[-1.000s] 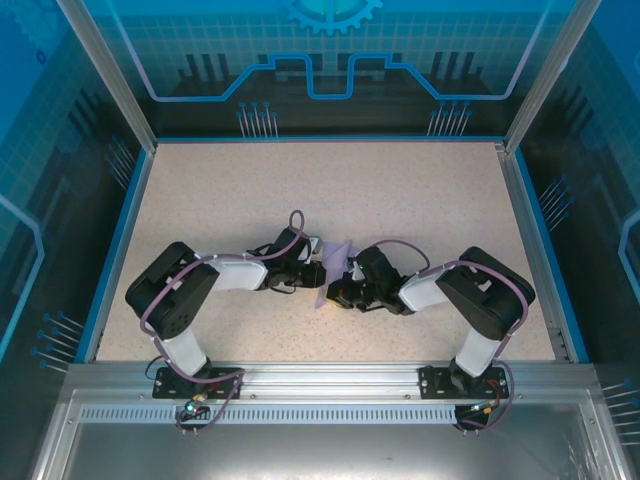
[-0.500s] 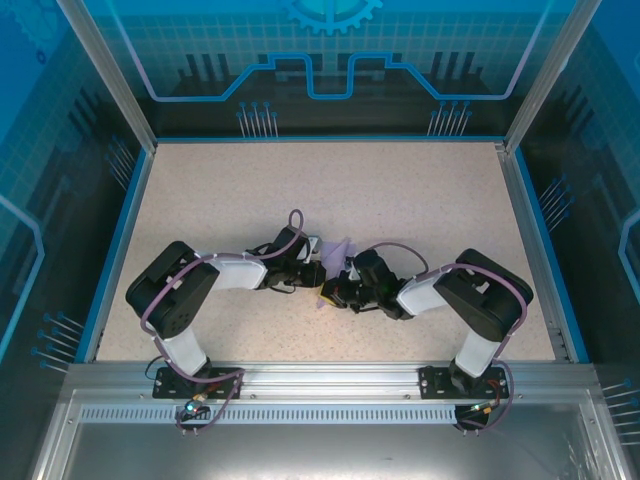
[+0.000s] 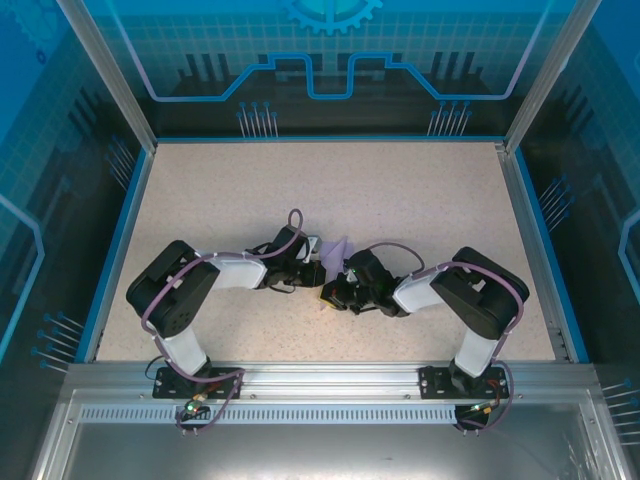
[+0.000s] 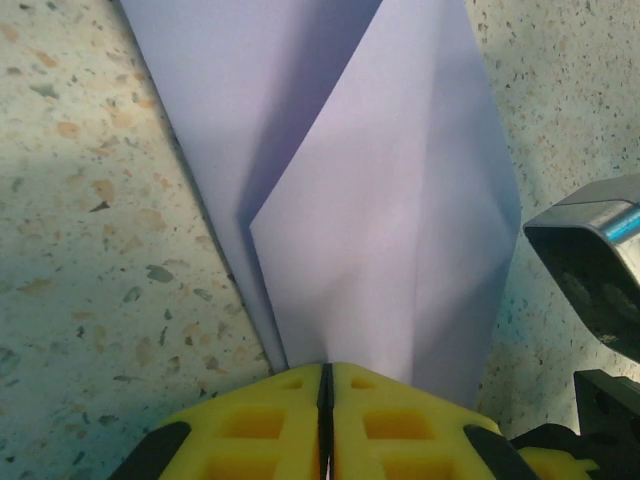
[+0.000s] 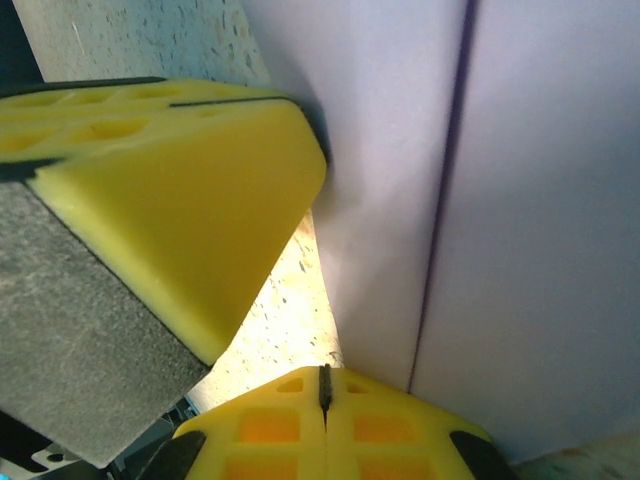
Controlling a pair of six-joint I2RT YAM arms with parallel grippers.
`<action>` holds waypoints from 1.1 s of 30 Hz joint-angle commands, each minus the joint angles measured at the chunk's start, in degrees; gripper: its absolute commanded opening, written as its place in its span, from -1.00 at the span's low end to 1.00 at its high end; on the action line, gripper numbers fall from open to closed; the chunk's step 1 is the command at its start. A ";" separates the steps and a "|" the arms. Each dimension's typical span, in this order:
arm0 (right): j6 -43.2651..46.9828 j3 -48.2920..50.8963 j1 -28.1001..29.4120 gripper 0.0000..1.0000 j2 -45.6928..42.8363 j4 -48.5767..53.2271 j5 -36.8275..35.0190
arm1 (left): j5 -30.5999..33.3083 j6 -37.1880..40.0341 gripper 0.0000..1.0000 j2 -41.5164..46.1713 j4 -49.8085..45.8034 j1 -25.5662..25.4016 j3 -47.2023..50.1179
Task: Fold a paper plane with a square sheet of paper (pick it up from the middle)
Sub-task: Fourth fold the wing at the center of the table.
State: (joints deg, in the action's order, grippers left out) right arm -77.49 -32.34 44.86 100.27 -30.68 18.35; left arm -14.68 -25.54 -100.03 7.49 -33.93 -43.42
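The sheet of paper (image 3: 340, 247) is lavender and folded into a narrow creased shape; it lies between the two grippers at mid-table. In the left wrist view the paper (image 4: 380, 200) runs straight into my left gripper (image 4: 325, 372), whose yellow fingers are slightly open at its near end. My right gripper (image 5: 323, 372) is shut with nothing between its fingers, and its tip sits at the paper's (image 5: 500, 200) lower edge. The left gripper's yellow fingers (image 5: 180, 200) stand close beside it. From above, the left gripper (image 3: 322, 272) and right gripper (image 3: 332, 292) almost touch.
The speckled beige table (image 3: 330, 190) stretches open behind the arms, bounded by a blue rim (image 3: 120, 240) and aluminium frame posts. A grey part of the right arm (image 4: 590, 260) sits close to the paper's right side.
The right arm has crept left toward the left gripper and now covers the paper's lower tip. The left gripper has held still.
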 commanded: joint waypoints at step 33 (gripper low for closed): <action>13.96 -0.22 2.36 -0.92 -14.58 27.73 1.62 | 3.69 1.99 -0.80 -6.58 -7.32 0.43 1.26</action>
State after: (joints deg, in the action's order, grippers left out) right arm -65.76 -32.23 50.43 89.06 -7.73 16.10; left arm -15.97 -25.30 -100.92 6.59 -33.69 -44.49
